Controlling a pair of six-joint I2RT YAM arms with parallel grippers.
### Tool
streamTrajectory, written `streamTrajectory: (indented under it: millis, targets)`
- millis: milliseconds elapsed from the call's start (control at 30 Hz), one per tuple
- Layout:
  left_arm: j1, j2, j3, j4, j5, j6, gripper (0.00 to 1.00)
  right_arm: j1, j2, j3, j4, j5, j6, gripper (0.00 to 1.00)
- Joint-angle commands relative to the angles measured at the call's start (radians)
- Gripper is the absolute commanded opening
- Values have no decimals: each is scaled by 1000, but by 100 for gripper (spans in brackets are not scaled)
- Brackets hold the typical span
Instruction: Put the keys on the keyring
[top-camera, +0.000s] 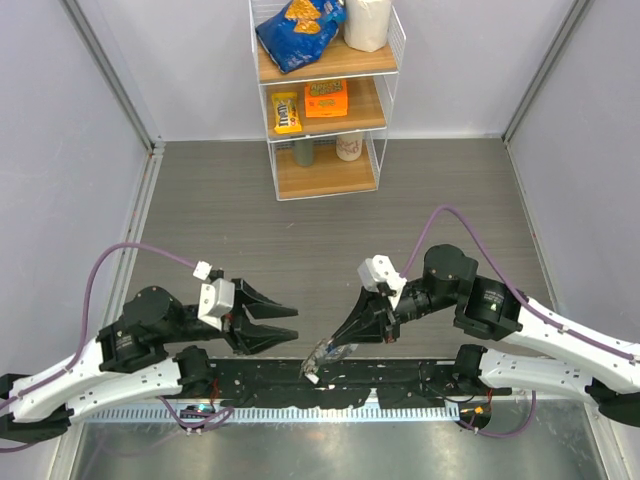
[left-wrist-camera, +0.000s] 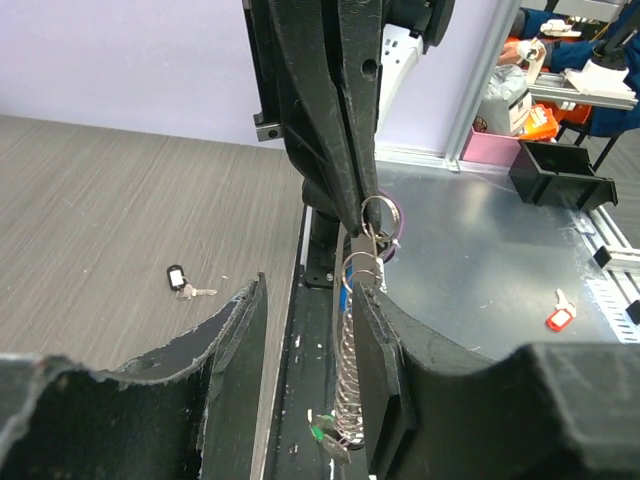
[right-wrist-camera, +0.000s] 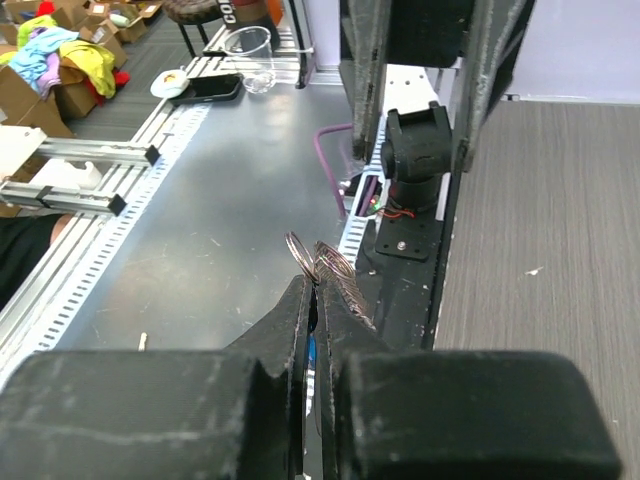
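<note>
Right wrist view has the right pincer (right-wrist-camera: 312, 288) clamped shut on the keyring (right-wrist-camera: 325, 262), which juts just past its tips. Seen from the left wrist, the ring's chain (left-wrist-camera: 348, 390) drops between the fingers of the left pincer (left-wrist-camera: 308, 300), which stands apart and grips nothing. A green tag (left-wrist-camera: 322, 432) dangles at the chain's end. Further out to the left, well apart on the tabletop (left-wrist-camera: 90, 200), lies a key (left-wrist-camera: 183, 283) with a black head. The likely trouble is that the left pincer, closing or moving off toward the key, snags the hanging chain and drags the ring out of the right one's thin grip. The key is also small and flat, so it may skid away under a fingertip. By count there are two pincers, one keyring, one chain, one green tag and two keys in sight; the second key has a red head.
</note>
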Motion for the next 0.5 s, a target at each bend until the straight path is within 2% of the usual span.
streamTrajectory:
  millis: [0, 333, 467]
  targets:
    - [0, 15, -7, 89, 34, 5, 45, 8, 2, 11, 106, -93, 25, 5]
    - [0, 14, -49, 208, 228, 8, 45, 8, 47, 31, 180, -323, 123, 5]
    - [0, 9, -76, 306, 317, -1, 46, 8, 90, 45, 270, -397, 200, 5]
